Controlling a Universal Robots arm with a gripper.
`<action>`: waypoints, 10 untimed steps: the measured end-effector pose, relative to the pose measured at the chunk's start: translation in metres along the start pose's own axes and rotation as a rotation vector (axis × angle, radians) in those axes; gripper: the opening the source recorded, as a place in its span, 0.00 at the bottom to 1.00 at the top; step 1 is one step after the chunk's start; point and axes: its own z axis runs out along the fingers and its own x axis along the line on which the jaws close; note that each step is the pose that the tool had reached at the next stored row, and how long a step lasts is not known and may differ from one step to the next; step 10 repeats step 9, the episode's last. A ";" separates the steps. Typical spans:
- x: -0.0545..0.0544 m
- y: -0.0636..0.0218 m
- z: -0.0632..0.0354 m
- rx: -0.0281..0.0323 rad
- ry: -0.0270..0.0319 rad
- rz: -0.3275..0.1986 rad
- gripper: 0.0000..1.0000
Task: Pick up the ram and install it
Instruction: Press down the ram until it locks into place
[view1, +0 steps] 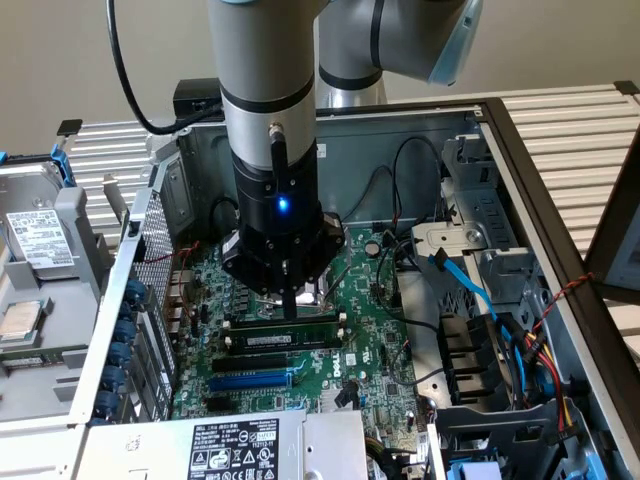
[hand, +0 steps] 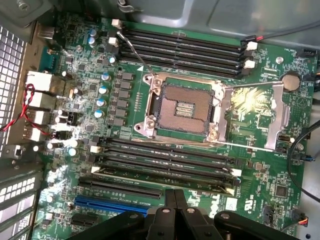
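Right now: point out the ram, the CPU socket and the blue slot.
ram (view1: 285, 339), exterior view, white label strip.
CPU socket (hand: 183, 108), wrist view, centre of pin field.
blue slot (view1: 252, 381), exterior view, mid-length.

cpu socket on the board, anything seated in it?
No. In the wrist view the CPU socket sits open and bare, its contact grid exposed inside the metal frame, with no chip or cooler on it.
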 end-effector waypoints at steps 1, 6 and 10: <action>0.000 0.0000 0.0000 0.0001 0.0000 0.013 0.10; 0.000 0.0000 0.0000 0.0007 -0.0011 0.044 0.10; 0.000 0.0000 0.0000 0.0007 -0.0012 0.046 0.10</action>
